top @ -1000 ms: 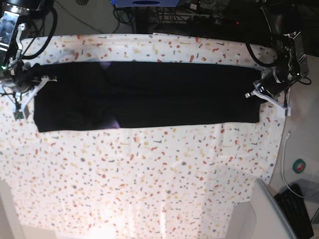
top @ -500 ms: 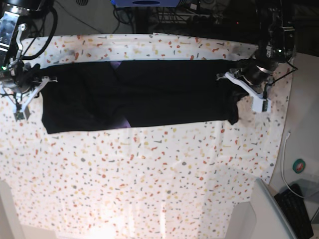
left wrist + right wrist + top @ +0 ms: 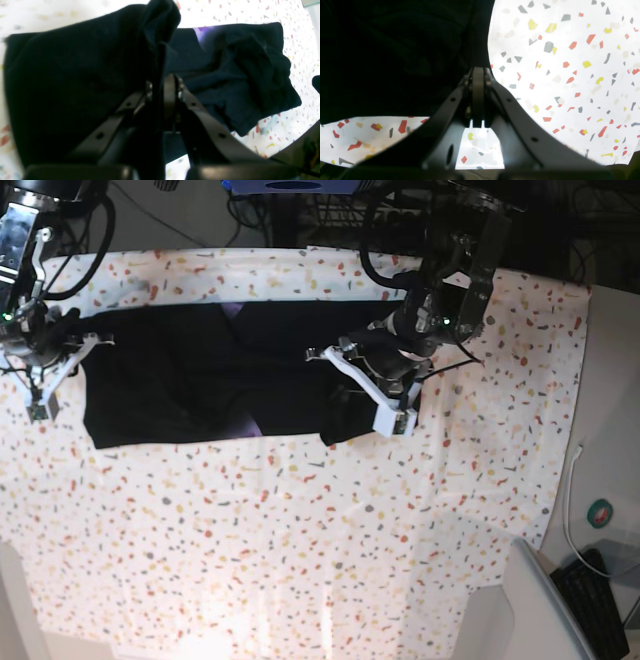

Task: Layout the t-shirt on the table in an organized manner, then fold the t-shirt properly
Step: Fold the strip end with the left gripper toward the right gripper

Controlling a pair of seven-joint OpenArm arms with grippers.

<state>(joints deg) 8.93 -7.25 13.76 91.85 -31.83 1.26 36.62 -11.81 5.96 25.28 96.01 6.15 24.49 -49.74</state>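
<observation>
A black t-shirt (image 3: pixel 200 385) lies as a long dark band across the far part of the speckled white table (image 3: pixel 300 540), toward twelve o'clock from where I stand. A sliver of purple print (image 3: pixel 245 425) shows at its near edge. The left gripper (image 3: pixel 365 380), at about one o'clock near the table's middle, is clenched on one end of the t-shirt (image 3: pixel 75 75); that cloth rises between its jaws and hangs down in a fold (image 3: pixel 340 420). The right gripper (image 3: pixel 45 360), at ten o'clock by the table's edge, has its jaws pressed tightly together at the shirt's other end (image 3: pixel 395 50). Dark cloth fills the space just past its tips, but I cannot tell if any is pinched.
</observation>
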